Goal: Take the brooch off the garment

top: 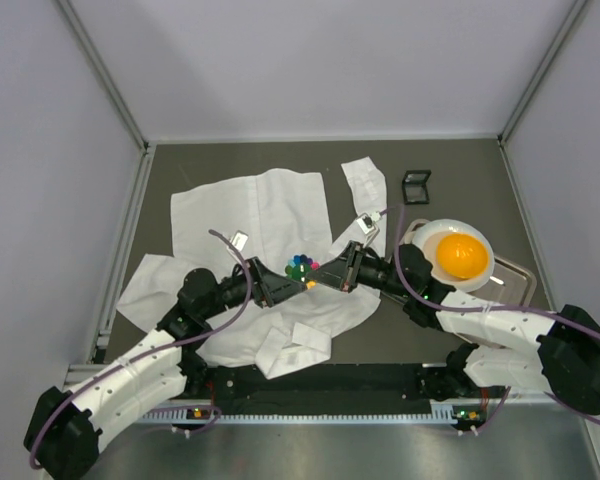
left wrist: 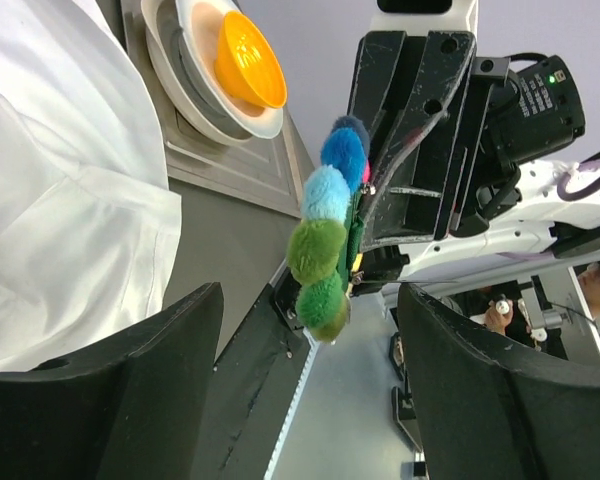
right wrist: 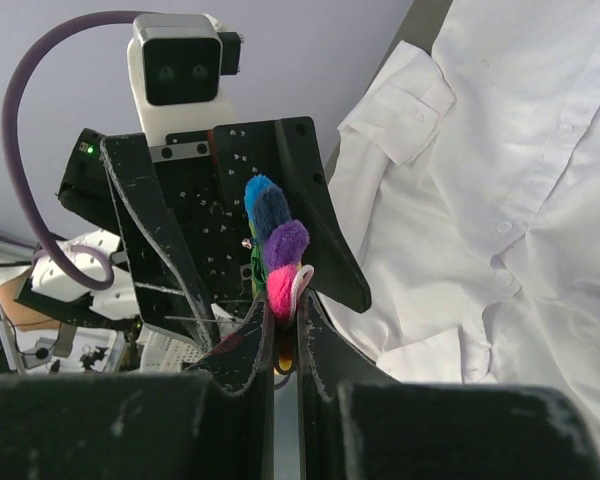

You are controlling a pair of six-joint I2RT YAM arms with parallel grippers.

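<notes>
**Brooch held aloft between two arms, over the shirt**

Above the middle of the worktop (top: 450, 200), the right gripper (right wrist: 285, 320) has its two fingers pressed together on the lower edge of the brooch (right wrist: 275, 265). The pin's pink, purple and blue tufts stand up out of the pinch. Directly opposite, the left gripper (left wrist: 310, 300) is spread wide and touches nothing, with the brooch (left wrist: 325, 240) hanging in the open space just ahead of its fingers.

From the left wrist the pin shows edge-on, as a leaning column of blue and green tufts. Its flat faces are turned sideways towards the two left fingers and its rim towards the camera. The overhead view puts the brooch (top: 302, 267) at the meeting point of the arms, the left gripper (top: 280, 283) coming in from the left and the right gripper (top: 332, 276) from the right. The garment (top: 265, 215) lies spread and creased beneath them.

In both wrist views the white cloth lies behind and to one side of the pin, not around it, so the pin appears to be clear of the fabric. A small pale loop beside the pink tuft is too small to identify. The right arm is the nearer one and holds the pin alone. The next move is likely the left gripper's to make, closing on the brooch to take it from the right.
</notes>
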